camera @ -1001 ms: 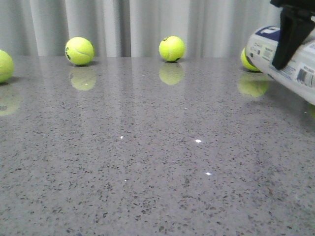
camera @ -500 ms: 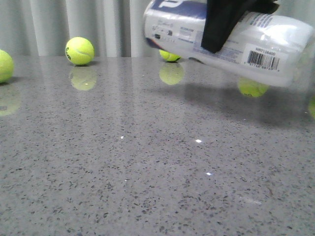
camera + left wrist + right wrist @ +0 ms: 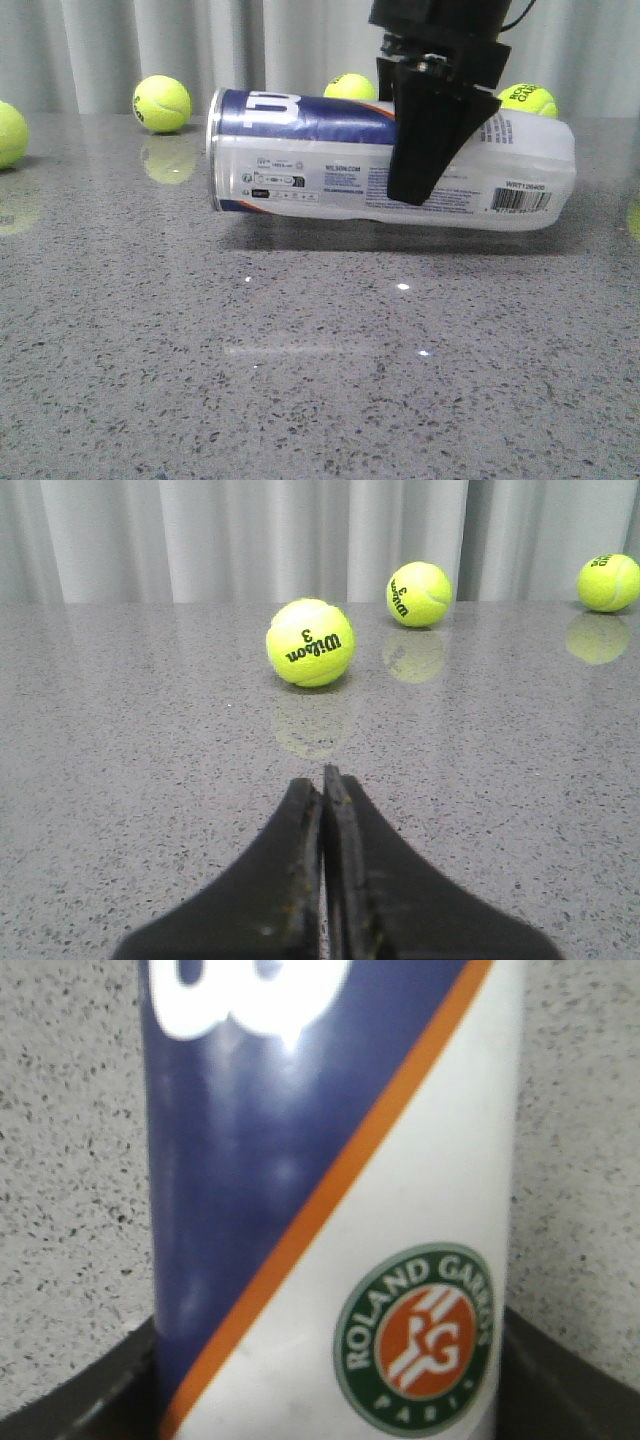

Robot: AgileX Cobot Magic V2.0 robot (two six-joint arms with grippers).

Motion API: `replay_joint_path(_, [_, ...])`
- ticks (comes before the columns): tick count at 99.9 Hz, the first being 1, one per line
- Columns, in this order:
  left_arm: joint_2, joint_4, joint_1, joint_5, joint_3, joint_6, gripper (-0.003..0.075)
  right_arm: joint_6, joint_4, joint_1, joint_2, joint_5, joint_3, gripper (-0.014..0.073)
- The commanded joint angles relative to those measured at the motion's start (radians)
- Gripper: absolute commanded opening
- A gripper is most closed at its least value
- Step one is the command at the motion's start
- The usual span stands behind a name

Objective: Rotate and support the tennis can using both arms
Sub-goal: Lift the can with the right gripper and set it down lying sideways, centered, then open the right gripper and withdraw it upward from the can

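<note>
The tennis can lies level and low over the grey table, its metal rim to the left and its barcode end to the right. I cannot tell whether it touches the table. My right gripper comes down from above and is shut on the can right of its middle. The right wrist view shows the can's navy, orange and white label filling the gap between the black fingers. My left gripper does not show in the front view. It is shut on nothing, low over the table.
Yellow-green tennis balls sit along the back of the table by the curtain: one at left, one at the left edge, two behind the can. Three balls lie ahead of the left gripper.
My right gripper carried the can in from the right edge to the middle, lowered it and levelled it from a tilt to horizontal.
</note>
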Motion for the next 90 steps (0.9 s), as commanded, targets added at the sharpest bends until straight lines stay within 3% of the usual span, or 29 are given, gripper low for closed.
replay_joint_path(1, [-0.038,-0.008,0.002,-0.079,0.047,-0.009,-0.0021,-0.026,0.021,0.000,-0.031,0.011,-0.031,0.0300])
replay_joint_path(29, [-0.038,-0.008,0.002,-0.079,0.047,-0.009,-0.0021,-0.026,0.015,0.000,0.013,0.045,-0.031,0.0314])
replay_joint_path(57, [-0.038,-0.008,0.002,-0.079,0.047,-0.009,-0.0021,-0.021,-0.011,0.000,0.015,0.050,-0.031,0.0671])
replay_joint_path(90, [-0.038,-0.008,0.002,-0.079,0.047,-0.009,-0.0021,-0.021,-0.011,0.000,0.008,0.060,-0.031,0.0653])
